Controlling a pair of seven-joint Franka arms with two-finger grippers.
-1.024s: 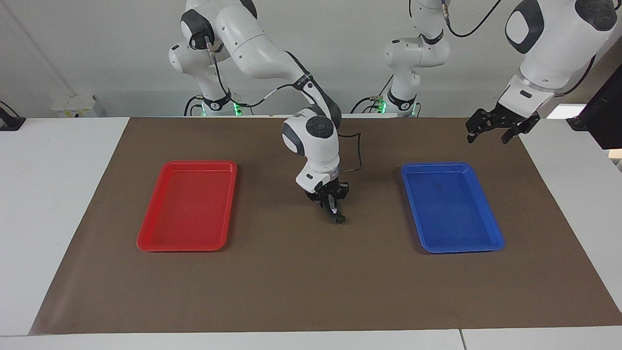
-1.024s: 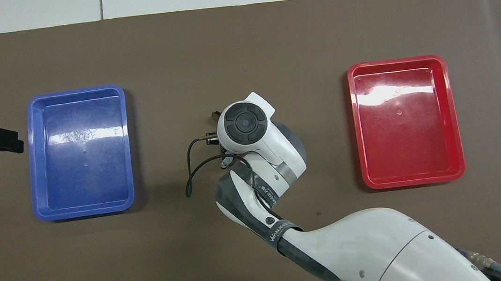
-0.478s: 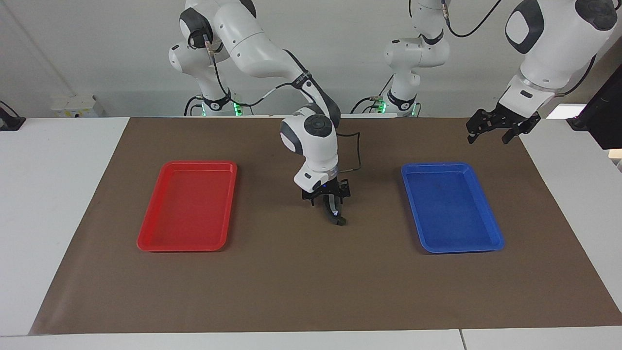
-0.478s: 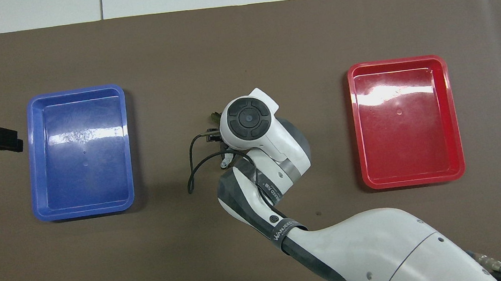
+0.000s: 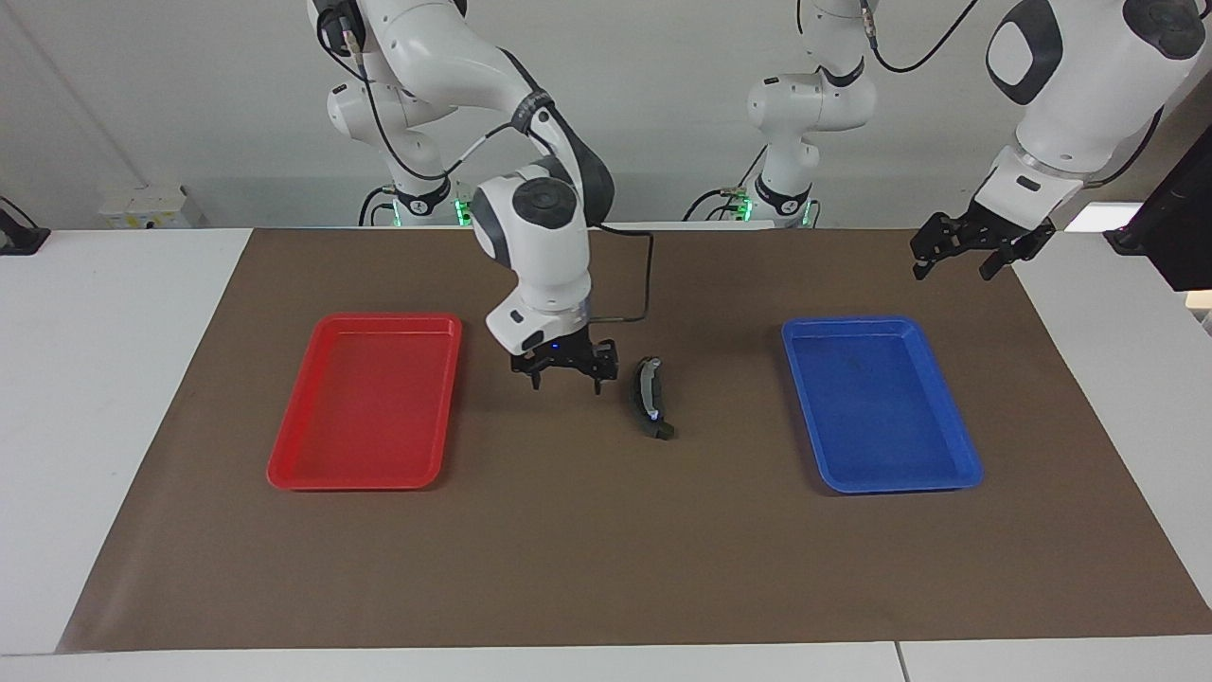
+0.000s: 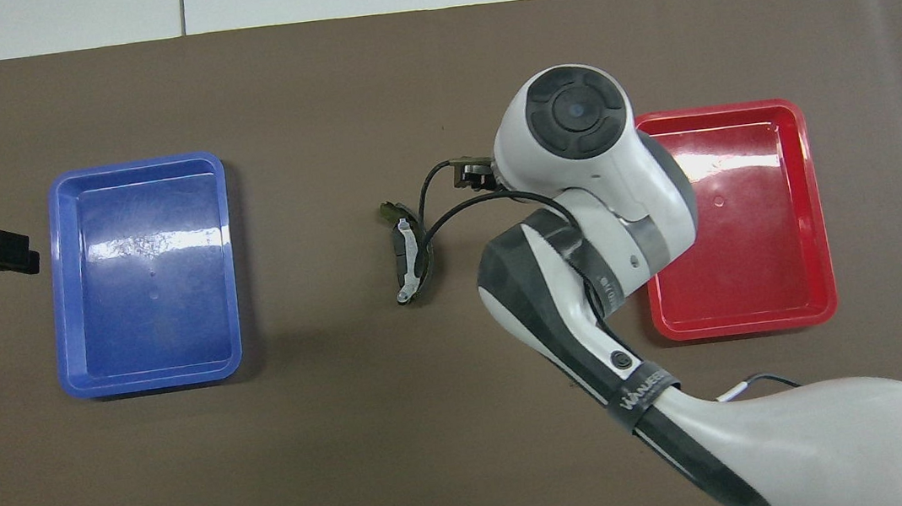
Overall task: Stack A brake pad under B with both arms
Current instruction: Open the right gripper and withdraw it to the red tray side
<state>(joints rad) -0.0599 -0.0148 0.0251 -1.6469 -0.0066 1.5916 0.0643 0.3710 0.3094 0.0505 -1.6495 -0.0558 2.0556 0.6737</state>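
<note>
Shoe B [image 5: 648,399] lies on the mat [image 5: 606,559], between both trays.
Right gripper [image 5: 565,369] released, at its nine o'clock; left gripper [image 5: 966,252] spread, waiting.

1. You see a plain pale grey wall [image 5: 663,114] at the robots' end.
2. You have a white table [image 5: 114,398] bearing a brown paper mat [image 5: 606,549].

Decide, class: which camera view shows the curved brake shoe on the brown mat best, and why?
The overhead view. There the brake shoe lies in full outline between the blue tray and the red tray, its crescent curve and light metal strip plain. The facing view shows it foreshortened, beside the open right gripper.
</note>
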